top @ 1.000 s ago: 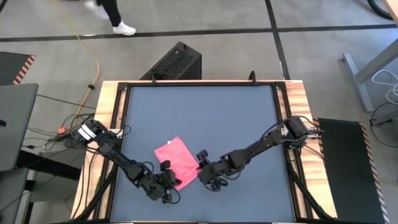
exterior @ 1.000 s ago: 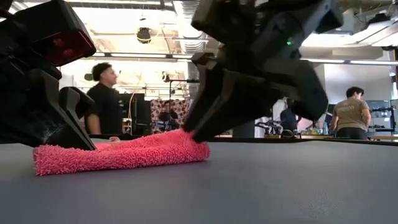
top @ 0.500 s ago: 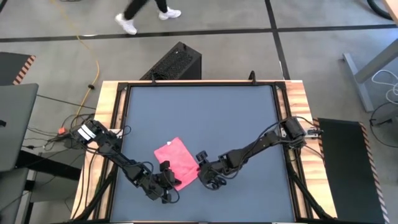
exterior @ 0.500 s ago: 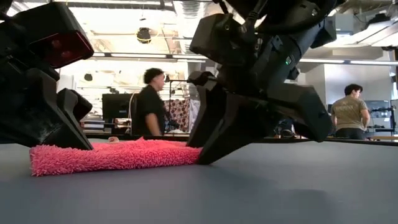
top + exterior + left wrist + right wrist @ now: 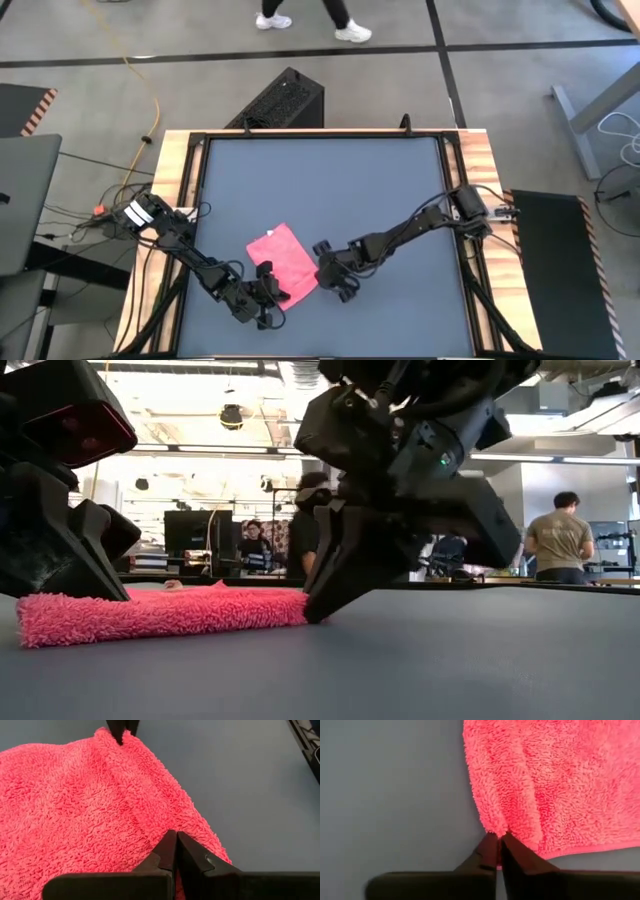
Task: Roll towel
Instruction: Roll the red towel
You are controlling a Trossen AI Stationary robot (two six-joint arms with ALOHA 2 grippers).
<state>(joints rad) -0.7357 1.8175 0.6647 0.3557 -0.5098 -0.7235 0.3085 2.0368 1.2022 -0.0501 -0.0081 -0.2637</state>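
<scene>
Right wrist view: the right gripper (image 5: 498,837) has its fingers (image 5: 485,852) pressed together, tips pinching a small pucker of pile at a corner of the towel (image 5: 560,780), which rises slightly at that spot. Left wrist view: the left gripper (image 5: 176,836) has its fingers (image 5: 192,855) also closed tight, tips nipping the towel's edge; the right arm's tips show at the cloth's far corner. High view: left gripper (image 5: 268,295) sits at the near-left corner of the pink-red towel (image 5: 282,255), right gripper (image 5: 322,270) at its right corner, both low on the grey counter (image 5: 330,170). Towel lies flat and open, set diagonally, in the near-middle of the counter, a little left of centre. Low view: cloth lies as a thin fuzzy strip between the two dark grippers. People stand in the room beyond; a person's shoes show on the floor past the counter's far edge.
</scene>
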